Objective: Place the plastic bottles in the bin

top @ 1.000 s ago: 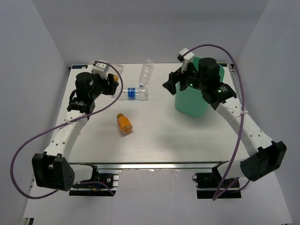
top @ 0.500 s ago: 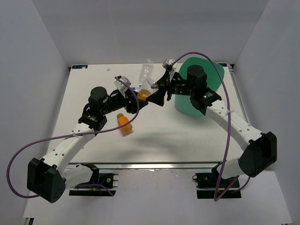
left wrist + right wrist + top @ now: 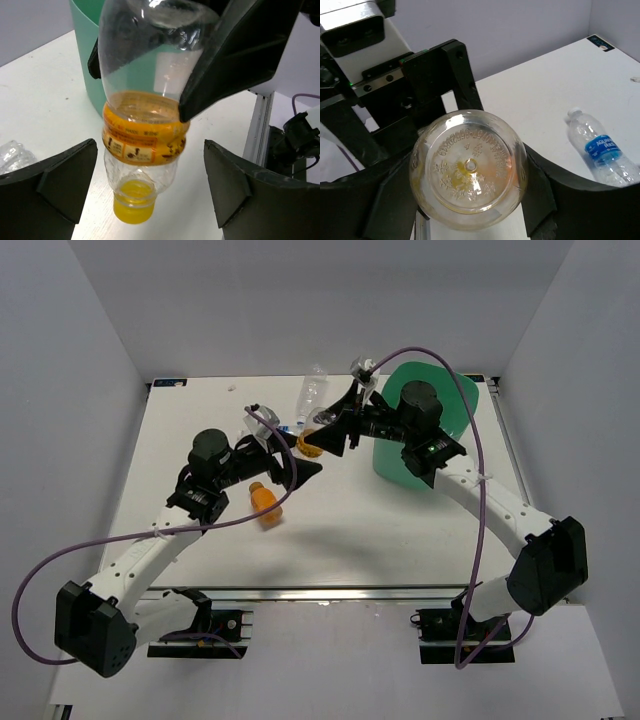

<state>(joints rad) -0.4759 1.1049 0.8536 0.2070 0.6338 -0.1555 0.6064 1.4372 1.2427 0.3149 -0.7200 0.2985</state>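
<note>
A clear plastic bottle with a yellow cap and orange label (image 3: 313,443) hangs cap-down in the air left of the bin (image 3: 452,405). My right gripper (image 3: 332,430) is shut on its upper body; both fingers press its sides around the base (image 3: 468,167). My left gripper (image 3: 290,455) is open, its fingers (image 3: 65,175) standing well apart on either side of the bottle's neck (image 3: 145,130) without touching it. An orange bottle (image 3: 265,503) lies on the table. A clear bottle (image 3: 313,392) lies at the back, and a blue-labelled one (image 3: 600,150) lies near it.
The mint-green bin (image 3: 87,45) stands at the back right, just behind the held bottle. The blue-labelled bottle (image 3: 12,152) lies on the table below my left gripper. White walls close in the table on three sides.
Both arms came together over the middle of the table. The left gripper, which carried the yellow-capped bottle, has opened, and the right gripper has closed on it.
</note>
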